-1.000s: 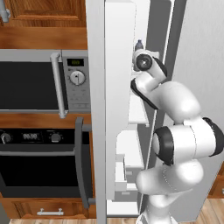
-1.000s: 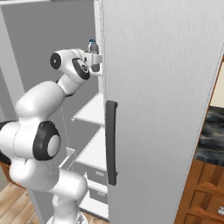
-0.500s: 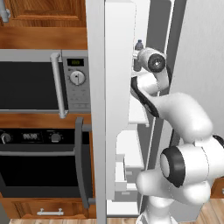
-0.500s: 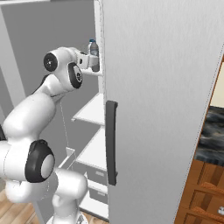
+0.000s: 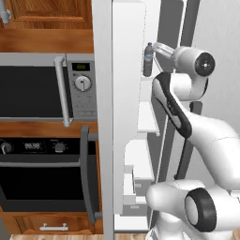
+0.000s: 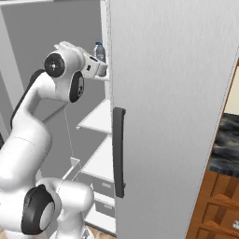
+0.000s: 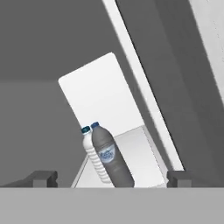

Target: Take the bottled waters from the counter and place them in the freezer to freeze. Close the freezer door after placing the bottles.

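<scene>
Two bottled waters [image 7: 108, 158] [image 7: 91, 151] with blue caps stand side by side, touching, on a white upper shelf [image 7: 140, 162] of the freezer [image 5: 147, 119]. One bottle [image 5: 148, 59] [image 6: 99, 50] shows at the shelf's front edge. My gripper [image 7: 111, 178] [image 5: 161, 47] [image 6: 100, 69] is open and holds nothing, a short way back from the bottles. The freezer door [image 5: 104, 140] stands open at the left, its white bins [image 5: 129, 93] facing inward. The counter [image 6: 227, 142] shows at the far right.
Left of the open door are a silver microwave [image 5: 42, 86] and a black wall oven [image 5: 42, 173] under wooden cabinets. The other fridge door [image 6: 172, 116], shut, with a dark handle [image 6: 119, 158], stands close on my right. Lower shelves and drawers [image 6: 95, 179] sit below.
The hand has drawn back a little from the bottle on the shelf, and the arm's elbow has swung downward. The jaws stay wide open.
</scene>
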### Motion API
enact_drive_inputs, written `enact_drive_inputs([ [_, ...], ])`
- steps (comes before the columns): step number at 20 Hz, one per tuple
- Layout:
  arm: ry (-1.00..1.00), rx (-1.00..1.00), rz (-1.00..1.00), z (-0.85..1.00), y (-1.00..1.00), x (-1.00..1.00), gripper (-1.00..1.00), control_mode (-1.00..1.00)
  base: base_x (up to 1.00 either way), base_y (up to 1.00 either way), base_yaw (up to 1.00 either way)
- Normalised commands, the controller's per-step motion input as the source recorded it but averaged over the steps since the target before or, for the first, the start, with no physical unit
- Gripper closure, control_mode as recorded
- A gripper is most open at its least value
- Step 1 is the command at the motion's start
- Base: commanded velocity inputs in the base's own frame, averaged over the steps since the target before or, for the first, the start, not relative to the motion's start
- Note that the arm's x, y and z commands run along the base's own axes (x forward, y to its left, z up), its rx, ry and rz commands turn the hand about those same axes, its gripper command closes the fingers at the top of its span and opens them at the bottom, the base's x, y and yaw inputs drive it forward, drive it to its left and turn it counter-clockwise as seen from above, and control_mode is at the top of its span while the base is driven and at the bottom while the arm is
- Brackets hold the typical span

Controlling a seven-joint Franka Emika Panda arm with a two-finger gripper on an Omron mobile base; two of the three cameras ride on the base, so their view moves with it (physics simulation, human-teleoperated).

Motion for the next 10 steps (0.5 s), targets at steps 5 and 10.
enact_drive_inputs([
  [5,0.03,0.11,0.0,0.52,0.0,-1.0,-1.0,-1.0,0.0,0.0,0.0],
  [10,0.33,-0.1,0.0,-0.14,0.0,-0.96,-1.0,-1.0,0.0,0.0,0.0],
])
